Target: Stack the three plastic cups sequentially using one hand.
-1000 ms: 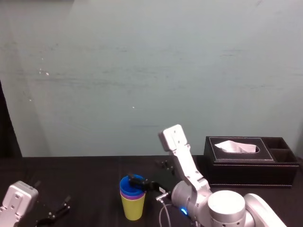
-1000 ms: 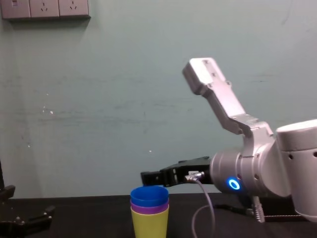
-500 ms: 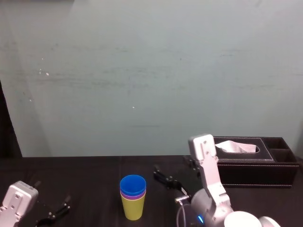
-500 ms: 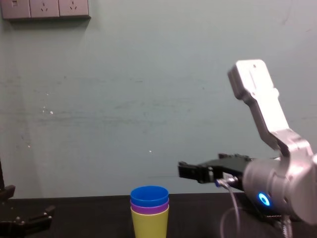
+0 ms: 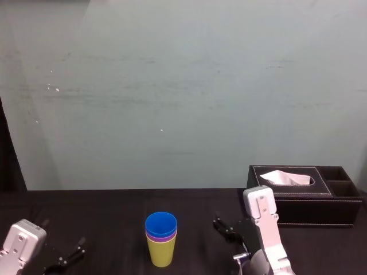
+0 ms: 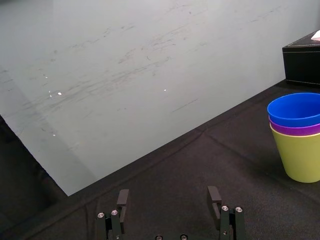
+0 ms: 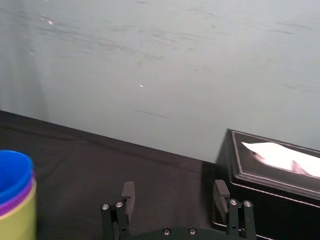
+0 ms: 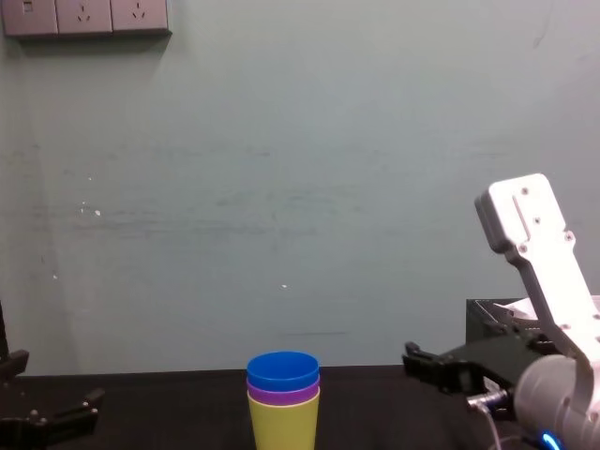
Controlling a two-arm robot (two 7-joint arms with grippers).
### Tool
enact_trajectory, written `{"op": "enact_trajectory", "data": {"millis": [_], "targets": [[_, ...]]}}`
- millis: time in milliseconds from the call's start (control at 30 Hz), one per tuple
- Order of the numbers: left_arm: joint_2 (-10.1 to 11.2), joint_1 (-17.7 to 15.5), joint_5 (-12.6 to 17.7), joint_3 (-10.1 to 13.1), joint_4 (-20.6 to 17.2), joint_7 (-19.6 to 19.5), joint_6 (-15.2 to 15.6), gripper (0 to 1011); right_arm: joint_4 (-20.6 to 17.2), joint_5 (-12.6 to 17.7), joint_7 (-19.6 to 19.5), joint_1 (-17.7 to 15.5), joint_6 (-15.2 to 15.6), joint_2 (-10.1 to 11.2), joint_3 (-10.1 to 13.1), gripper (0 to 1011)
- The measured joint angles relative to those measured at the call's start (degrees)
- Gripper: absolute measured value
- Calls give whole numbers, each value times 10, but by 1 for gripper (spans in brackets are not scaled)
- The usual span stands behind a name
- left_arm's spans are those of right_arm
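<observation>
**Now: Cups Nested, Right Gripper Beside the Stack**

1. Stack position. The three cups stand nested and upright on the counter (image 5: pixel 103 217). The yellow-green cup (image 5: pixel 161 253) is at the base, the purple cup (image 5: pixel 160 235) shows as a band above it, and the blue cup (image 5: pixel 161 222) is on top. The long axis is vertical.
2. Right gripper (image 5: pixel 221 226). It hovers low over the counter. Its jaws are spread wide and hold nothing. In the head view the stack lies at 9 o'clock from the jaws, apart from them. The tissue box (image 5: pixel 304 203) lies at 2 o'clock.
3. Left gripper (image 5: pixel 69 255). It is parked at 8 o'clock from the stack, with jaws apart and empty. It is farther from the stack than the right gripper.
4. Assessment. Stacking appears complete, and no further grasp seems required.
</observation>
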Motion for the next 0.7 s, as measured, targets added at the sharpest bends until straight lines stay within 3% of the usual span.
{"op": "enact_trajectory", "data": {"millis": [67, 700], "targets": [[0, 0, 0, 0, 0, 0, 0, 1000, 7, -11, -13, -1, -5, -3, 2, 1002], [0, 0, 0, 0, 0, 0, 0, 1000, 4, -6, -8, 0, -4, -1, 1, 1002]]}}
